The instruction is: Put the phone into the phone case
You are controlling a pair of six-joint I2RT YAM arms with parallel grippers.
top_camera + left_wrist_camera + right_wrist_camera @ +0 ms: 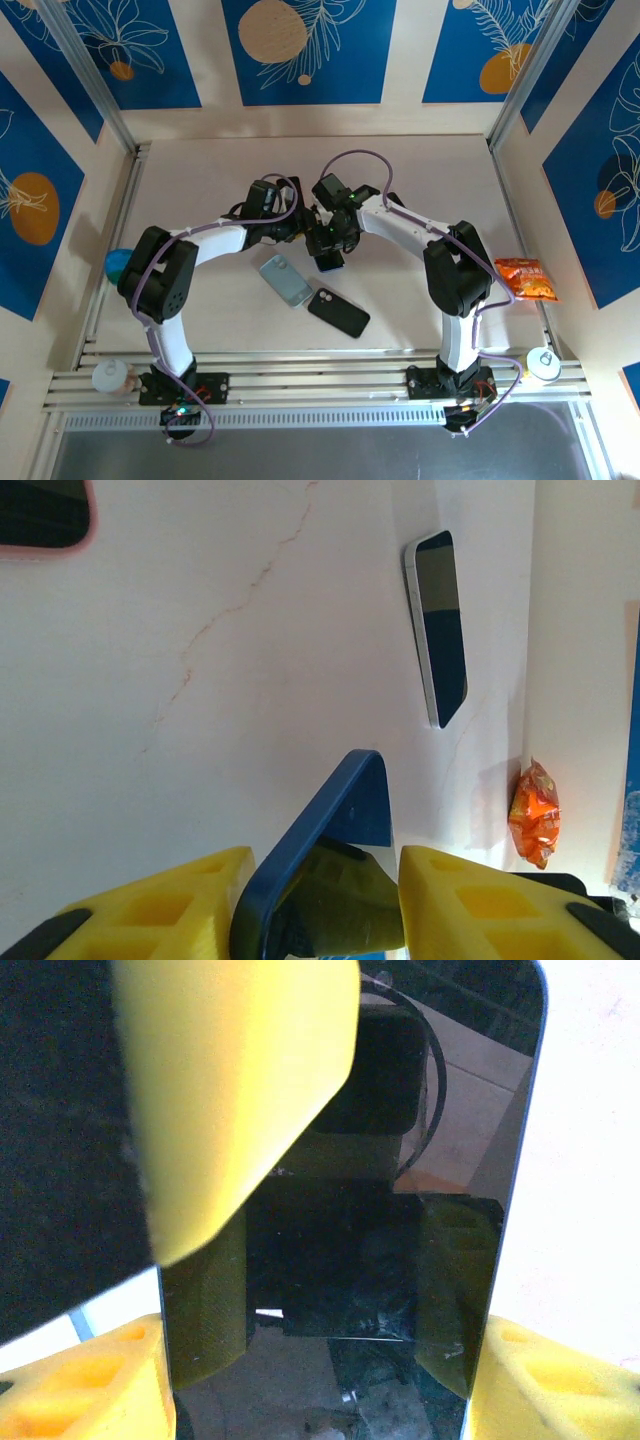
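Snack packet (535,813) clear of blue phone (340,810)

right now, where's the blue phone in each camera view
top external: blue phone near picture centre
left wrist: blue phone at bottom centre, edge pointing up
right wrist: blue phone, dark screen across the middle
shared landmark: orange snack bag, right edge in top external, lower right in left wrist

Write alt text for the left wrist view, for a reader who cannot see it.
A blue phone sits between the left end effector's yellow fingers. Beyond it on the pale table lie a pale-rimmed dark phone or case and an orange snack packet.
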